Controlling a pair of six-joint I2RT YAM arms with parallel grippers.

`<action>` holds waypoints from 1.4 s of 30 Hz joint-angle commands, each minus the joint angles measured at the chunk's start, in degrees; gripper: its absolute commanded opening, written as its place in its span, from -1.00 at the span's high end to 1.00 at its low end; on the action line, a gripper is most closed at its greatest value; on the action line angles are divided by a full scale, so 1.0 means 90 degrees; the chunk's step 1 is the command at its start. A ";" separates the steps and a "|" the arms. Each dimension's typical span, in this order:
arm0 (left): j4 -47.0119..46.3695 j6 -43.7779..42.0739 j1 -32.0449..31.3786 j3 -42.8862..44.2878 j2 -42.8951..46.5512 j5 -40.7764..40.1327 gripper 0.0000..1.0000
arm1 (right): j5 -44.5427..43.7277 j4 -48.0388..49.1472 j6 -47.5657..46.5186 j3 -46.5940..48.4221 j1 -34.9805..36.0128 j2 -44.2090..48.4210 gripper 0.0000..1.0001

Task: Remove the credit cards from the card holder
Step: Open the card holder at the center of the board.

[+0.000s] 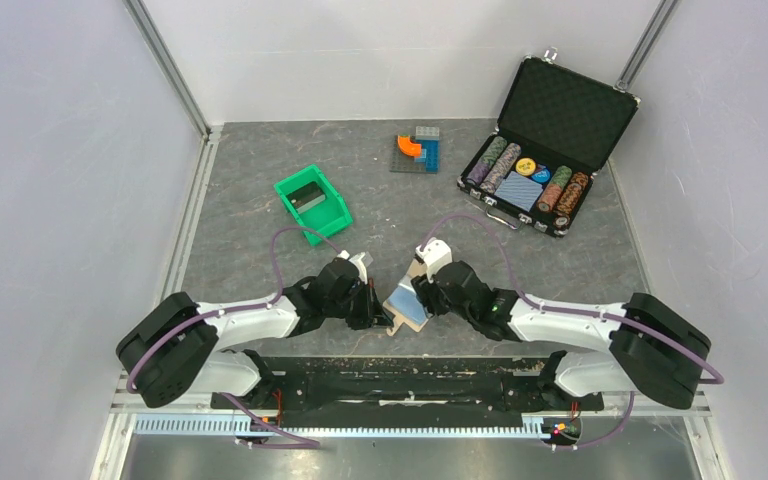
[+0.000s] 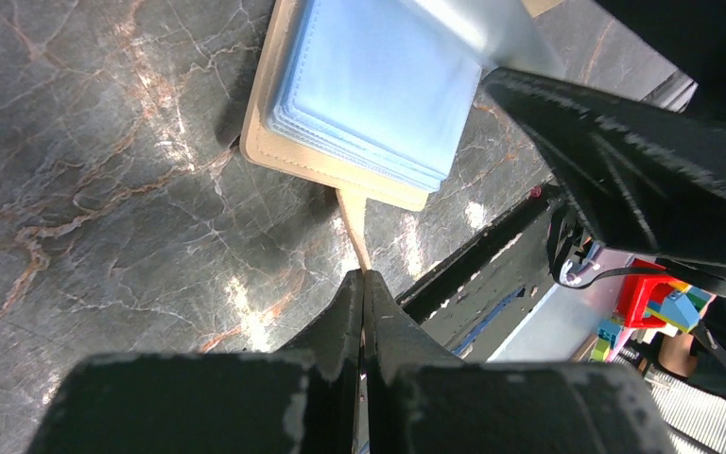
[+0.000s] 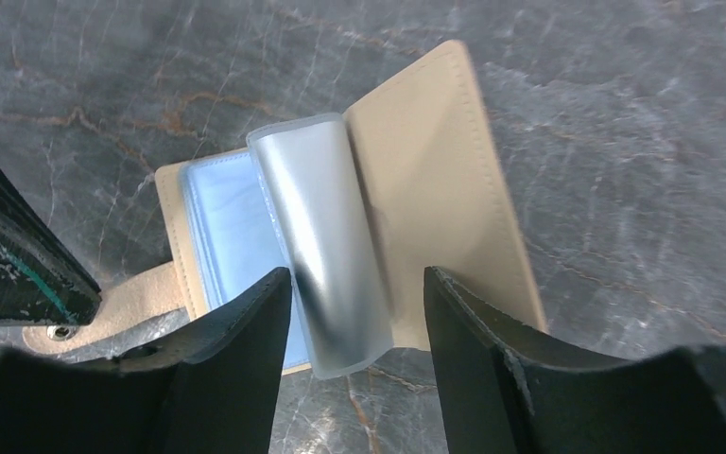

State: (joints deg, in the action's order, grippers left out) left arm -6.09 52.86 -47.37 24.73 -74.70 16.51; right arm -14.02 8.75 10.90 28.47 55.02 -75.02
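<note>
Tan card holder [image 3: 435,189] open, left tool [image 2: 364,284] pinching strap [image 2: 353,222]

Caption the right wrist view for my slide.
Right gripper, jaws apart, straddles a clear sleeve standing up from the open tan card holder.

White-and-black left arm [image 1: 250,322] and right arm [image 1: 560,322], wearing purple cables [image 1: 570,310]
Bulky rounded black shoulder housings [image 1: 165,350] are joining white links; matte black fingers [image 3: 492,378] are showing scuffed, pale-chipped edges.

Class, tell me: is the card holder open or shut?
Open: the card holder lies spread, its tan cover folded back, blue pockets exposed and a clear sleeve standing up.
</note>
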 commanded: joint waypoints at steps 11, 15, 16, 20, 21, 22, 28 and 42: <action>-0.0042 0.0005 -0.0026 -0.0038 0.0193 -0.0075 0.95 | -0.1267 -0.0396 0.0174 0.0095 -0.0157 0.0039 0.00; 0.0041 -0.0061 -0.0019 0.0015 0.0234 -0.0057 0.95 | -0.1075 -0.0885 0.0243 0.0370 -0.0470 -0.0093 0.00; 0.0053 -0.0070 -0.0022 0.0024 0.0250 -0.0049 0.95 | -0.1071 -0.1173 0.0251 0.0507 -0.0491 -0.0113 0.00; 0.0042 -0.0082 -0.0028 0.0049 0.0290 -0.0009 0.95 | -0.0783 -0.1850 0.0324 0.0918 -0.0487 0.0192 -0.12; 0.0042 -0.0082 -0.0026 0.0055 0.0291 -0.0008 0.95 | -0.0653 -0.1930 0.0349 0.0976 -0.0488 0.0340 -0.13; 0.0032 -0.0078 -0.0024 0.0050 0.0301 0.0001 0.95 | -0.0466 -0.1974 0.0367 0.1028 -0.0489 0.0481 -0.13; 0.0012 -0.0073 -0.0023 0.0036 0.0374 0.0023 0.95 | 0.1071 -0.1574 0.0316 0.1057 -0.0465 0.1035 0.11; 0.0012 -0.0043 -0.0023 -0.0043 0.0492 -0.0005 0.95 | 0.3158 0.0358 0.0583 0.0128 -0.0286 0.0418 0.21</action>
State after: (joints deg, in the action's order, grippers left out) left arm -5.63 52.86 -47.37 24.69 -71.46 16.56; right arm 11.38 6.76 16.45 30.59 51.83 -68.66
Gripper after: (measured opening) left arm 0.032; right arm 0.393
